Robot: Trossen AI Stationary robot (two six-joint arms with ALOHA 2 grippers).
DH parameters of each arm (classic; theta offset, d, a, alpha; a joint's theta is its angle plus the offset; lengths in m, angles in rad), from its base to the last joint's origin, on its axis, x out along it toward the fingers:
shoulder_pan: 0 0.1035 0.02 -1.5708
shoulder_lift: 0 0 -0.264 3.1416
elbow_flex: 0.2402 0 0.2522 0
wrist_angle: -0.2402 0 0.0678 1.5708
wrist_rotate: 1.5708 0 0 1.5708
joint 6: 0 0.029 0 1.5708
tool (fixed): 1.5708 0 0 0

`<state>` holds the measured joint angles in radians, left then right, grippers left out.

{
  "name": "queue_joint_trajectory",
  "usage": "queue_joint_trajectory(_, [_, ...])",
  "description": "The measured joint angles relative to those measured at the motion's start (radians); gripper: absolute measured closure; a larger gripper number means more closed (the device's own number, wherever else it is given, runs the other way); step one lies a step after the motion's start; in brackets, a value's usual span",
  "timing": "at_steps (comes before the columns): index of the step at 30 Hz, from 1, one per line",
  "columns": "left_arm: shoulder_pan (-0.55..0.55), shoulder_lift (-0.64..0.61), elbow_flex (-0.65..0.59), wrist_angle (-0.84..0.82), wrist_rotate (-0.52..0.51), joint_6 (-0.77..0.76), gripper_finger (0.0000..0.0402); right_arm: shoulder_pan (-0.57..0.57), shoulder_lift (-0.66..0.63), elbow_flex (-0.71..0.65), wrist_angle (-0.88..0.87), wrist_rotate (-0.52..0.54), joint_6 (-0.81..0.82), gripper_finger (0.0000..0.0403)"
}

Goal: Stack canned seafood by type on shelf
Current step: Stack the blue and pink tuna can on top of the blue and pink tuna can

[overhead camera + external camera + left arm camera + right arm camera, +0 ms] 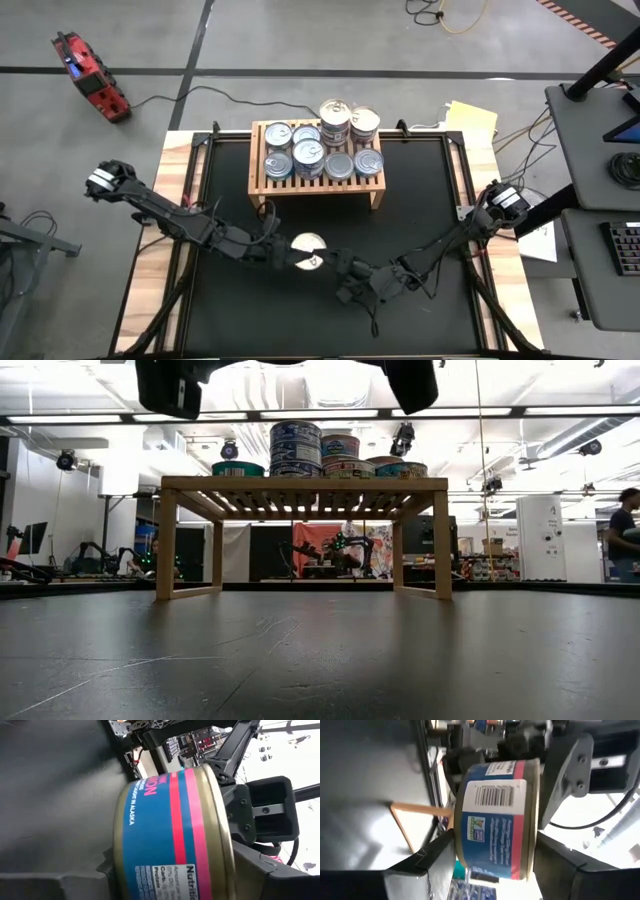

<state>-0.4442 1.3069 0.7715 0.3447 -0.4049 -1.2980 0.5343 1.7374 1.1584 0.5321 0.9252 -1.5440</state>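
Note:
One tin of canned seafood (pixel 305 246), blue label with pink stripes and gold rims, hangs above the mat in front of the shelf (pixel 268 190), its silver lid up. My left gripper (pixel 286 250) reaches it from the left and my right gripper (pixel 330 262) from the right. The right gripper (pixel 494 847) is shut on the tin (pixel 495 820). The left gripper (pixel 170 862) is open, one finger above and one below the tin (pixel 165 835). Several more tins (pixel 322 150) stand on the shelf's slatted top (pixel 300 484), some stacked two high. My right gripper pinches the tin between its two fingers, one on each flat end (pixel 536 837) (pixel 457 842). It comes in level from the table's right, rolled so that one finger lies over the lid. The tin stays upright, clear of the mat. My left gripper: whether its fingers (pixel 250 860) touch the tin's ends cannot be told.
The black mat (pixel 300 320) lies bare between the shelf and the near edge. Wood strips (pixel 160 240) border it on both sides. Off the table are a red tool (pixel 90 75), a yellow sheet (pixel 472 120) and a desk with a keyboard (pixel 625 245).

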Motion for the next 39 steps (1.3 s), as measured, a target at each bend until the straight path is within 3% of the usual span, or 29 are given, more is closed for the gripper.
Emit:
queue_joint_trajectory(11, [0.0, 0.032, 0.0, 0.007, 0.004, 0.005, 0.0186, -0.006, 0.0, -0.001, -0.026, 0.022, -0.041, 0.0223])
queue_joint_trajectory(26, [0.003, -0.011, 0.0, 0.033, 0.005, 0.231, 0.0068, -0.013, -0.026, 0.0, -0.006, 0.075, -0.008, 0.0225])
queue_joint_trajectory(32, [0.003, -0.027, 0.0, 0.032, 0.005, 0.351, 0.0056, -0.022, -0.074, 0.0, -0.008, 0.085, -0.015, 0.0225])
queue_joint_trajectory(39, [0.003, -0.079, 0.0, -0.008, 0.005, 0.607, 0.0055, -0.041, -0.153, 0.0, -0.129, 0.13, 0.036, 0.0225])
